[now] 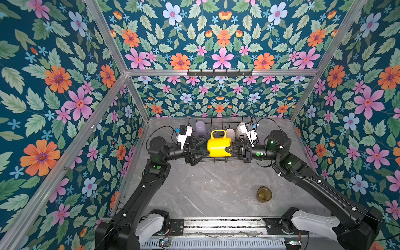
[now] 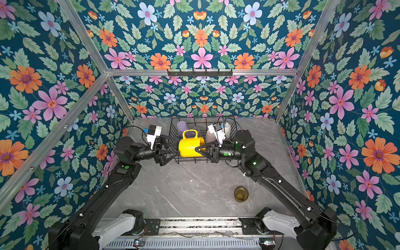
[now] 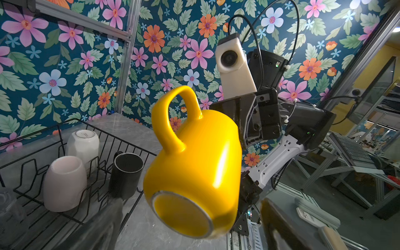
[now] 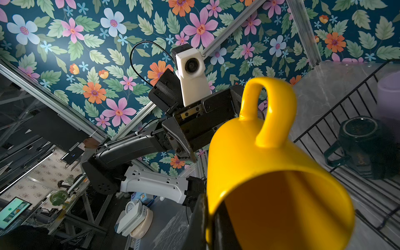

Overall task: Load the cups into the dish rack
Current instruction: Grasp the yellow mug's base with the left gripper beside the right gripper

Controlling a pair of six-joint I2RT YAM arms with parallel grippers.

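**Hidden or unclear.** In both top views the yellow mug and the two arms cover the front middle of the dish rack. The black mug shows only in the left wrist view, standing in the rack beside the pale pink mug. The white mug at the rack's upper right is largely masked by the right wrist camera. The left wrist view shows it and the pink mug base up. A dark green mug sits in the rack near the lilac tumbler. It is dim and blurred, and its attitude is not readable. The clear glass is blurred and cut off by the frame edge.

**Task item.** The yellow mug is at frame centre, held on its side in the air over the rack's front edge. Its handle is uppermost, its mouth faces the right arm and its base faces the left arm.

**End effectors.** The right end effector is closed on the mug's rim, one finger inside the mouth and one outside. The left end effector has its jaws fully spread at the mug's base and holds nothing. Whether it touches the mug cannot be determined.

**Surroundings.** An amber glass stands upright at the lower right of the grey table, well apart from the rack.
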